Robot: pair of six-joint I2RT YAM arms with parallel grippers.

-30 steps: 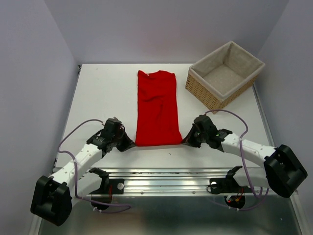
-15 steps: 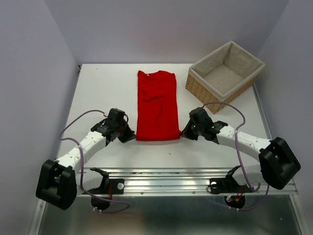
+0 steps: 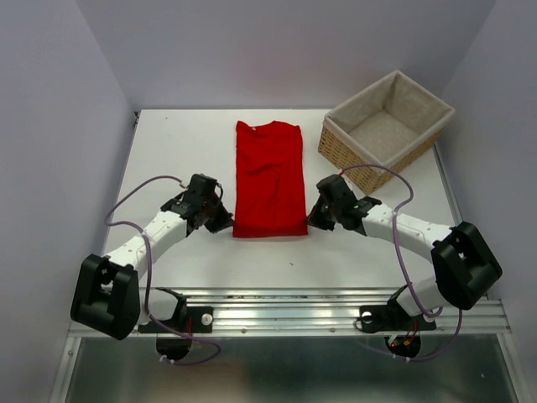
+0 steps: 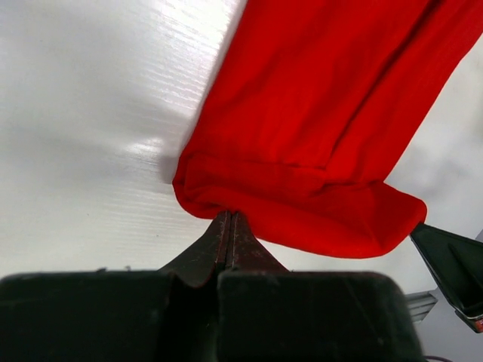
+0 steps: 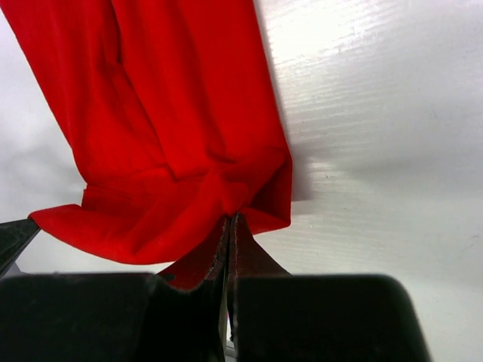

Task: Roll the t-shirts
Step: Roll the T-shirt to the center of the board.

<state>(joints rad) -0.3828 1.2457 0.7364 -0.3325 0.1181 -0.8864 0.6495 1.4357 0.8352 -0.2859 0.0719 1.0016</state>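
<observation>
A plain red t-shirt [image 3: 268, 176] lies folded into a long narrow strip on the white table [image 3: 168, 159], neck end far. Its near end is turned over on itself in a first fold. My left gripper [image 3: 225, 225] is shut on the near left corner of the shirt [image 4: 302, 136]. My right gripper [image 3: 313, 220] is shut on the near right corner of the shirt [image 5: 166, 121]. In both wrist views the jaws are pressed together with red fabric pinched at their tips.
A wicker basket [image 3: 386, 128] with a beige lining stands at the far right of the table, close to the shirt's right side. A metal rail [image 3: 336, 306] runs along the near table edge.
Both grippers have moved away from me with the shirt's near hem, folding it over, so the strip looks shorter.
</observation>
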